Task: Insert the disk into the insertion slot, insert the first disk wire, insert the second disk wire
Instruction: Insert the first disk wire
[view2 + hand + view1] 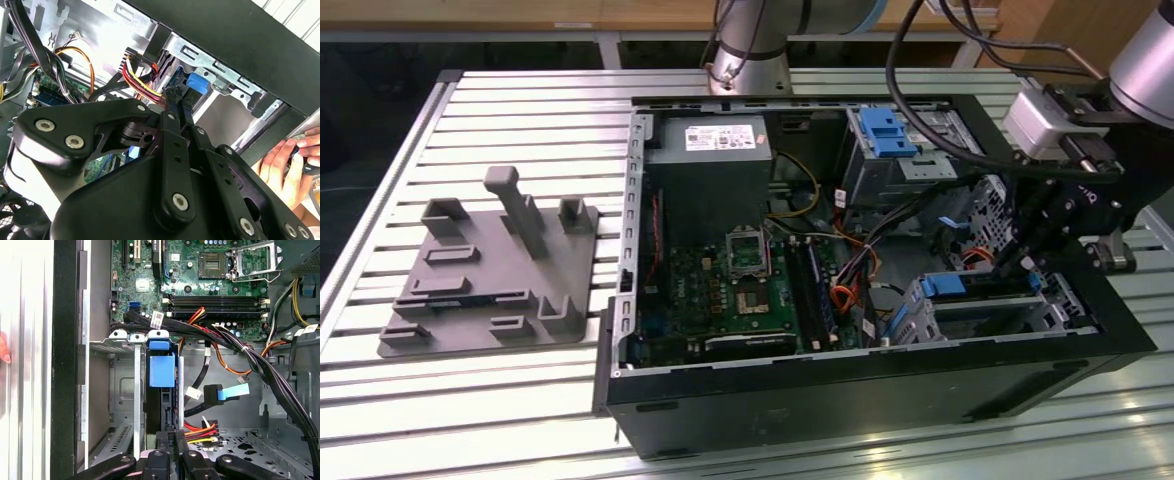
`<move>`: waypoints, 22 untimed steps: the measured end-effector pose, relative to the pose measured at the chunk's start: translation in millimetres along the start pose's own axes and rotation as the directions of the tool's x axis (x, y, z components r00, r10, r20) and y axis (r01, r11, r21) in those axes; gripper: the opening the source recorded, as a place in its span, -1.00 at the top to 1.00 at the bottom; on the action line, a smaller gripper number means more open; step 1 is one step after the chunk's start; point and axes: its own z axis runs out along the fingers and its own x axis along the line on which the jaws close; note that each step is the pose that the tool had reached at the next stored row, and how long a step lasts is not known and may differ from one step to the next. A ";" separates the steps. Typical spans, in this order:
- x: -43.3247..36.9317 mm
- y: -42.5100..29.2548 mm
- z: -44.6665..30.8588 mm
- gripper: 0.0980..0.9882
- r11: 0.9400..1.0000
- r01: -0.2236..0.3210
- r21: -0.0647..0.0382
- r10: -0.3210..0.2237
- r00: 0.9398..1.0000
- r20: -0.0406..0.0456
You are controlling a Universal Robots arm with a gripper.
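The disk, seen by its blue carrier (161, 369), sits inside the insertion slot (122, 390), a silver perforated cage at the case's front corner (1027, 318). Its blue end also shows in the exterior view (945, 288) and the second wrist view (196, 84). My gripper (171, 439) is right at the disk's rear edge, its fingers (170, 107) close together. A disk wire with red, yellow and orange leads (202, 429) runs straight into the fingertips. Another black connector with a light-blue tab (216, 394) hangs loose beside the cage.
A thick black cable bundle (260, 365) crosses above the cage. The motherboard (747, 290) lies in the case's middle, and a taller cage with a blue latch (887, 135) stands at the back. A person's hand (295, 160) rests outside the case wall. A grey fixture (494, 270) sits on the table.
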 end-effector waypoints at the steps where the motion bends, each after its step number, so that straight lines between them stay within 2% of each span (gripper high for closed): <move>1: 0.0 0.0 0.2 0.85 1.000 0.000 0.000 0.000 1.000 0.000; 20: 0.5 0.0 5.4 0.82 1.000 0.001 0.000 -0.001 1.000 0.000; 22: 0.5 0.1 3.2 0.56 1.000 0.001 0.000 -0.001 1.000 0.000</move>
